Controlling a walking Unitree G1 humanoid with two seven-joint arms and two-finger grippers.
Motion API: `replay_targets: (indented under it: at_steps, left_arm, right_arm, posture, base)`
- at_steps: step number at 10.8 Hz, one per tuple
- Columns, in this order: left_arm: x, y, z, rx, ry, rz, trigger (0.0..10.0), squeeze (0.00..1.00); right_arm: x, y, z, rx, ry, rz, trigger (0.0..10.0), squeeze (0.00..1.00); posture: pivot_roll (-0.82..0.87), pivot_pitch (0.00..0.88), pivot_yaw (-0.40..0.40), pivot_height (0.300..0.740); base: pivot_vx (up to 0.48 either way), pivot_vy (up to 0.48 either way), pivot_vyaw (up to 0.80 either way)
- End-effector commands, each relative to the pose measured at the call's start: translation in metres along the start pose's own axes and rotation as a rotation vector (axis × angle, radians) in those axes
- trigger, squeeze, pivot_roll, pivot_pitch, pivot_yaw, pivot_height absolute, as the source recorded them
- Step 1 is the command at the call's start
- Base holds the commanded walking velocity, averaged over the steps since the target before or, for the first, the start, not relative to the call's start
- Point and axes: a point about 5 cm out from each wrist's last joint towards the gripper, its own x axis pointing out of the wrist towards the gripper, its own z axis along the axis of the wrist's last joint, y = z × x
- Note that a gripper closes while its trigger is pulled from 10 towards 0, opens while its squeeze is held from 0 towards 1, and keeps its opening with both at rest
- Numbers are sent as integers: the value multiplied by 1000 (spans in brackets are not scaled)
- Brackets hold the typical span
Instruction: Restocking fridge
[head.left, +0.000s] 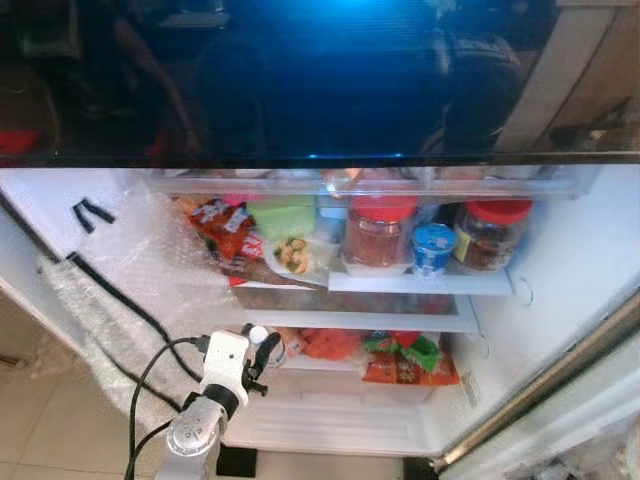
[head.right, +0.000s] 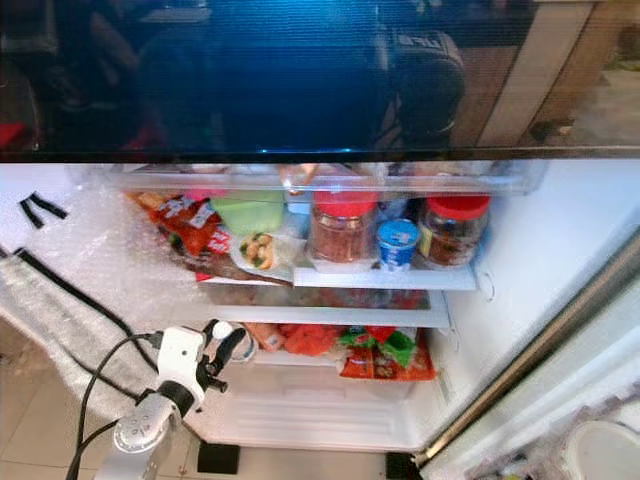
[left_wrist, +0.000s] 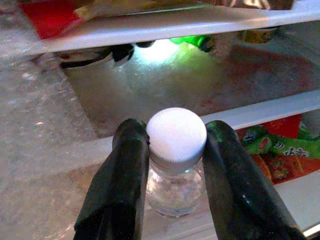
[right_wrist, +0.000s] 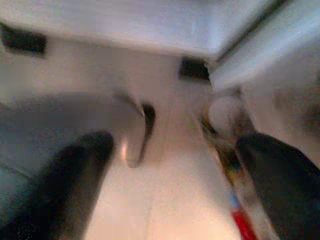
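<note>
The fridge stands open before me, its white middle shelf (head.left: 420, 284) stocked with food. My left gripper (head.left: 262, 350) is at the left end of the lower shelf (head.left: 360, 322), shut on a small clear bottle (left_wrist: 174, 187) with a white cap (left_wrist: 176, 134). In the left wrist view the two black fingers (left_wrist: 122, 180) press the bottle's neck from both sides, just in front of the shelf's edge. My right gripper (right_wrist: 175, 150) hangs over the tiled floor, blurred, fingers spread wide with nothing between them.
Two red-lidded jars (head.left: 378, 232) (head.left: 492, 232), a blue cup (head.left: 433, 248), a green tub (head.left: 282, 215) and snack packets (head.left: 225, 228) crowd the middle shelf. Red and green packets (head.left: 410, 358) lie below. Bubble wrap (head.left: 130, 280) covers the left wall. The door edge (head.left: 560, 380) stands at right.
</note>
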Motion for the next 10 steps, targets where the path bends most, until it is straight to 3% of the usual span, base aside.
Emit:
replay_targets:
  at_steps: [1, 4, 7, 10]
  left_arm:
    - [0, 0, -1, -4, 5, -4, 10000, 0]
    - [1, 0, -1, -9, 6, 1, 10000, 0]
    - [2, 0, -1, -4, 5, 1, 10000, 0]
    - [2, 1, -1, -4, 4, 2, 10000, 0]
  right_arm:
    - [-5, -2, -25, -8, 128, -44, 10000, 0]
    - [-12, -14, -42, -9, 216, -142, 10000, 0]
    - [-18, -30, -46, -13, 242, -299, 10000, 0]
    - [-17, -35, -41, -41, 225, -366, 10000, 0]
  posture:
    - [-65, 19, 18, 740]
    - [-69, 17, 18, 740]
    - [-71, 14, 20, 740]
    - [-69, 15, 22, 740]
  base:
    - [0, 0, 0]
    - [0, 0, 0]
    - [0, 0, 0]
    - [0, 0, 0]
